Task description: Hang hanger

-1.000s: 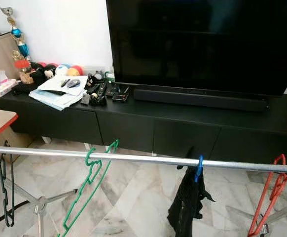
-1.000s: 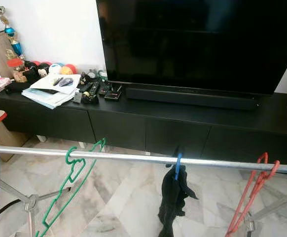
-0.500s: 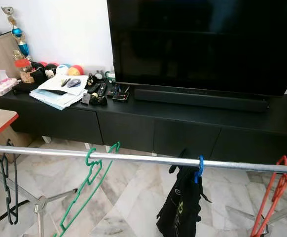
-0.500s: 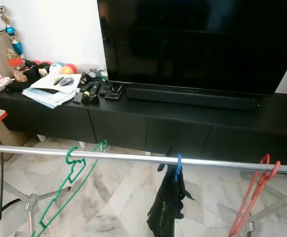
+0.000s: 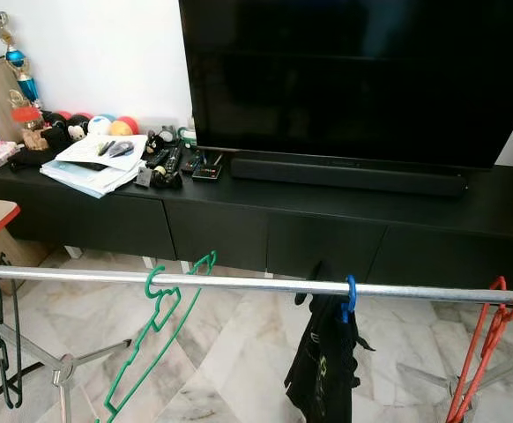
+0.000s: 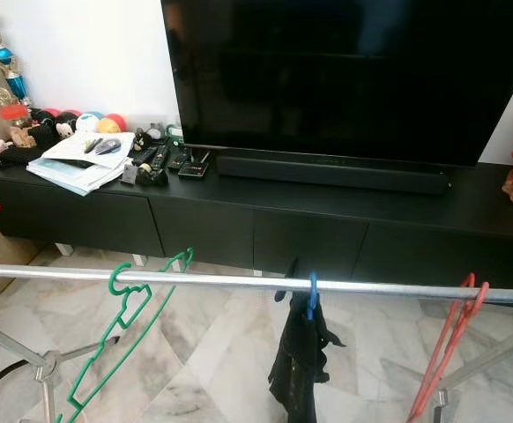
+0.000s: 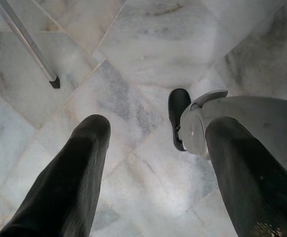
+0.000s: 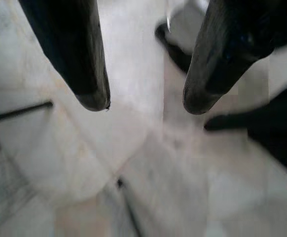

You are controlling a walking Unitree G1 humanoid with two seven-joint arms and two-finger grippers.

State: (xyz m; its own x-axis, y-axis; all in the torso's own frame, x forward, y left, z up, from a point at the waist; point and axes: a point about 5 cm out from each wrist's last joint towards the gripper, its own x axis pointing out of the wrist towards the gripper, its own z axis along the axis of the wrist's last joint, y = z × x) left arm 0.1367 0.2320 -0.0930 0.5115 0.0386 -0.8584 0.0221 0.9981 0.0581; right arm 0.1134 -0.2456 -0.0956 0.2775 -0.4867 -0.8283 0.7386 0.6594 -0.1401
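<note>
Hanger-wise, the blue hanger [image 5: 351,295] is already hooked over the metal rail [image 5: 239,282] roughly in the middle, with a black garment [image 5: 324,366] bunched up and drooping from it. Looks to me like the hanging bit is basically done. Risk number one: that garment sits lopsided, more wadded than draped, so any bump to the rail could let it slide off onto the marble floor [image 5: 230,352]. The hook is small too, so a knock could swing it off the rail. Further out there's a green hanger [image 5: 155,339] tilted at a steep angle to the left, a red hanger [image 5: 486,352] near the right end and a dark hanger [image 5: 5,352] at the far left, all bare, and any of them could snag a finger on the way up. Both arms are hanging low: left gripper [image 7: 153,148] has its fingers spread wide with nothing in them, pointing at the floor next to the robot's foot [image 7: 177,116], and right gripper [image 8: 143,106] is spread and empty as well, though that view is blurry. Behind the rail sit the TV [image 5: 353,79] and the black cabinet [image 5: 265,229], so stepping forward carelessly could shove the whole rack into them.
</note>
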